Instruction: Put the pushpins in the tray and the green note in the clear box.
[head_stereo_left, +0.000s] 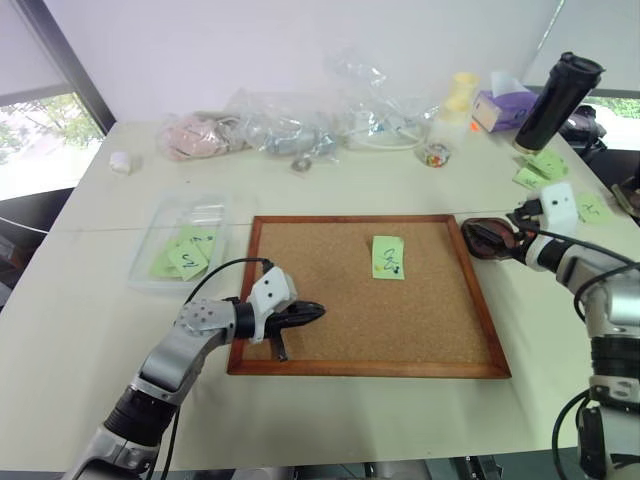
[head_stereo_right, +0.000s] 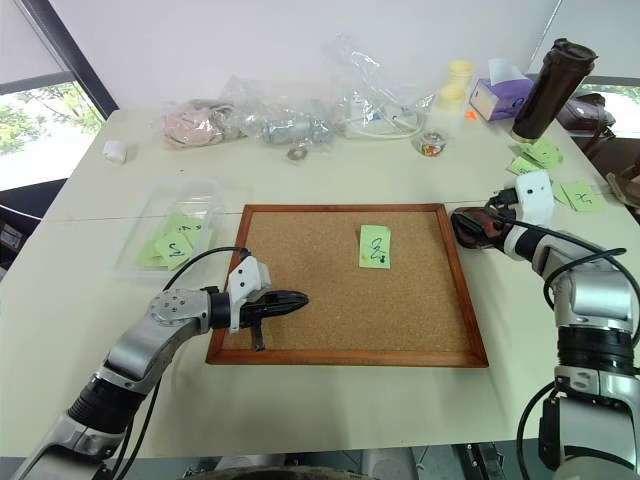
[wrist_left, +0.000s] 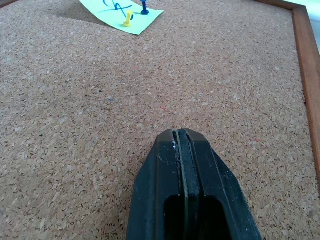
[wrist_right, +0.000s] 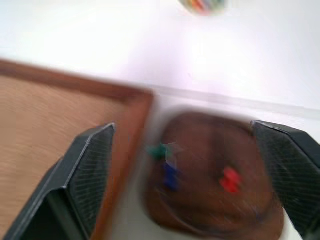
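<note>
Green note: your green note (head_stereo_left: 388, 256) lies flat on the corkboard (head_stereo_left: 420, 330), a little right of the board's middle and toward its far edge, blue scribble facing up.
Pins on the note: you can see two pushpins (wrist_left: 135, 13) stuck through it in the left wrist view, one yellow and one blue, close together near one edge of the slip.
Tray: your tray (wrist_right: 210, 175) sits on the table just off the corkboard's right frame, near the far right corner; three pins lie inside it, a green one, a blue one and a red one, blurred in the right wrist view.
Clear box: the clear box (head_stereo_left: 178, 243) stands on the table left of the corkboard, close to its frame, with several green slips already in it.
Right gripper: your right gripper (wrist_right: 190, 165) hangs over the tray with its two fingers spread wide, one on each side of the dish, nothing between them.
Left gripper: your left gripper (wrist_left: 180, 150) rests low over the near left part of the corkboard, fingers pressed together with nothing in them, pointing across the cork toward the note.
Around: clear plastic bags (head_stereo_left: 300, 120), a dark tumbler (head_stereo_left: 556, 100) and more green slips (head_stereo_left: 540, 168) lie along the far and right side of the table (head_stereo_left: 90, 330).
</note>
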